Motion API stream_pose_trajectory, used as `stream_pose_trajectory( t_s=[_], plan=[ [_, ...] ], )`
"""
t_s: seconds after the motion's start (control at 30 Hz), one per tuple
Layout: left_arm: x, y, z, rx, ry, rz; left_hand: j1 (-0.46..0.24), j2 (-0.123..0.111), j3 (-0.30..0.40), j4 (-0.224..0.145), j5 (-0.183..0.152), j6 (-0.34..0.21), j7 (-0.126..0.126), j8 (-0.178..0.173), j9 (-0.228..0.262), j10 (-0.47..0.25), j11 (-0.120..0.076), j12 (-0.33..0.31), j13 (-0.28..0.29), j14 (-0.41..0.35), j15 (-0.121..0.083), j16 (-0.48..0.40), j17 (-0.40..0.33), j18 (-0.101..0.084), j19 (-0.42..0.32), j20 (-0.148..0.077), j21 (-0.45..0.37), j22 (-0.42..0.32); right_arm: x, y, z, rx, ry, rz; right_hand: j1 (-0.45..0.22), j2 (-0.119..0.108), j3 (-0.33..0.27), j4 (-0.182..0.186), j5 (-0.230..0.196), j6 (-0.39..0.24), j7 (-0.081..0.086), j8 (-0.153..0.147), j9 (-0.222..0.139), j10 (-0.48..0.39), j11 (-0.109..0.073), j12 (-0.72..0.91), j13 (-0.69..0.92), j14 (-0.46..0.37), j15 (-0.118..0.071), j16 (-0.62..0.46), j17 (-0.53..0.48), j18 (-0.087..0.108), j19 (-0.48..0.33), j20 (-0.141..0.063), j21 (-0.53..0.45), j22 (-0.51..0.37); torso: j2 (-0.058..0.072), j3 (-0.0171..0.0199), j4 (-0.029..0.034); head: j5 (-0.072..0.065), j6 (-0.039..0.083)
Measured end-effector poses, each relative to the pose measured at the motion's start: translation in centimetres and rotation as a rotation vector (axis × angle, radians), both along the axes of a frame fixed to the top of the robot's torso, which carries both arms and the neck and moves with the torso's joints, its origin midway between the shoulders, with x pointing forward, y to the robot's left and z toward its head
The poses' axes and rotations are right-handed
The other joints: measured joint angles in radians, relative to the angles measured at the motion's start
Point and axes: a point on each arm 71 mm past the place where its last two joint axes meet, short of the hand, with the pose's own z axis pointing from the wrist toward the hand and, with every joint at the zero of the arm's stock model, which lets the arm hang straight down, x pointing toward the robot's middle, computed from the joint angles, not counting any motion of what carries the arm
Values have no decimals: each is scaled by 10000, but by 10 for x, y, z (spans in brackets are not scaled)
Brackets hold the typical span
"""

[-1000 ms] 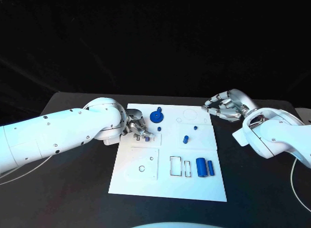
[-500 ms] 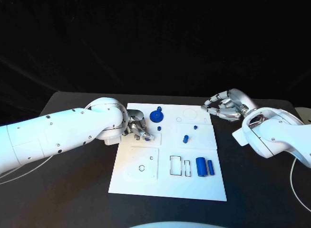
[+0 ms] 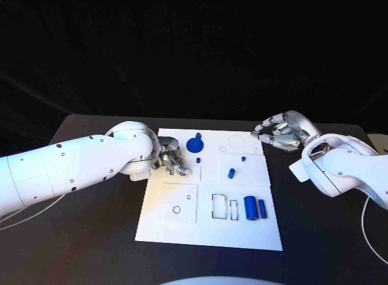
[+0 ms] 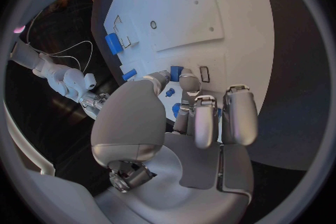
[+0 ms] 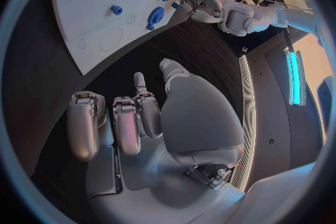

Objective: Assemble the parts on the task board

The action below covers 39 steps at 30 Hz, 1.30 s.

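Note:
The white task board [image 3: 172,219] lies mid-table. My left hand [image 3: 171,159] hovers fingers-down over its left edge, just beside the blue gear [image 3: 195,144]. In the left wrist view this hand [image 4: 189,117] pinches a small blue part [image 4: 176,73] between thumb and fingertip, right next to a small rectangular slot [image 4: 204,74]. My right hand [image 3: 279,135] hovers off the board's far right corner, fingers curled in on nothing [image 5: 133,117]. Two blue cylinders [image 3: 255,208] lie side by side near the board's front right.
A short blue peg [image 3: 198,160] stands close to my left fingers, and two more pegs [image 3: 231,174] [image 3: 244,159] stand mid-board. Outlined rectangular slots [image 3: 219,206] sit left of the cylinders. Bare black table surrounds the board.
My left hand has barely moved, staying over the board's left edge. The right hand and the loose parts have not moved.

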Motion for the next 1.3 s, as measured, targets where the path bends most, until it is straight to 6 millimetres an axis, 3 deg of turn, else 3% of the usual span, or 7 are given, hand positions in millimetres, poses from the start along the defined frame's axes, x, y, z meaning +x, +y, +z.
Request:
stream_pose_trajectory(
  t_s=[0.23, 0.37, 0.5, 0.67, 1.3],
  plan=[
    [0, 0, 0, 11, 4, -8, 35, -35, 111, -1, 0, 36, -36, 29, -1, 62, 7, 116, 145, 0, 0, 0, -1, 0, 35, -35, 41, 38, 0, 0, 0, -1, 6, -1, 0, 0, 28, 28, 0, 0, 0, 0, 0, 0, 0, 0, -1, 0, 0, 0, -1, 0, 0, 0, 0, 0, -3, 0, 3, -7, -9],
    [-1, 0, 0, -19, 21, -1, 353, -175, 905, -56, -21, 54, -54, 122, 18, 108, -4, 173, 208, 41, -42, 39, 0, 0, 54, -55, 41, 63, 0, 0, -1, -1, 10, 0, 0, 0, 28, 28, 0, 0, 0, 0, 0, 0, 0, 0, -1, 0, 0, 0, -1, 0, 0, 0, 0, -1, -5, 0, 3, -5, -5],
    [-1, 1, 0, -95, 72, 57, 654, -326, 1235, 274, 33, -5, -37, 282, 117, 127, -18, 172, 211, 20, -61, 39, -1, 0, 70, -71, 41, 70, 0, 0, -1, -1, 12, 0, 0, 0, 28, 28, 0, 0, 0, -1, 0, 0, 0, 0, -1, 0, 0, 0, -1, 0, 0, 0, 0, -1, -8, 0, 4, 7, 10],
    [-2, 2, 1, -244, 148, 162, 798, -389, 1865, 262, 127, -220, 33, 447, 223, 174, 33, 172, 164, 20, -60, 39, -1, 0, 70, -71, 40, 70, 0, 0, -1, -2, 13, -1, 0, 0, 57, 0, 0, 0, 0, -1, 0, 0, 0, 0, 2, 0, 0, 0, -1, 0, 0, 0, 0, -2, -11, 4, 5, 13, 18],
    [4, 4, 26, -756, 140, 272, 635, -335, 2058, 259, 127, -280, 92, 533, 226, 247, 32, 244, 316, 20, -57, 39, -1, 0, 70, -71, 40, 99, 0, -1, -1, -8, 16, -15, 0, 0, 57, 0, 0, 0, 0, -1, 0, 0, 0, 0, 6, -1, 1, 0, 6, -1, 0, 0, 0, -3, -13, 17, -4, 40, 68]
  ],
)
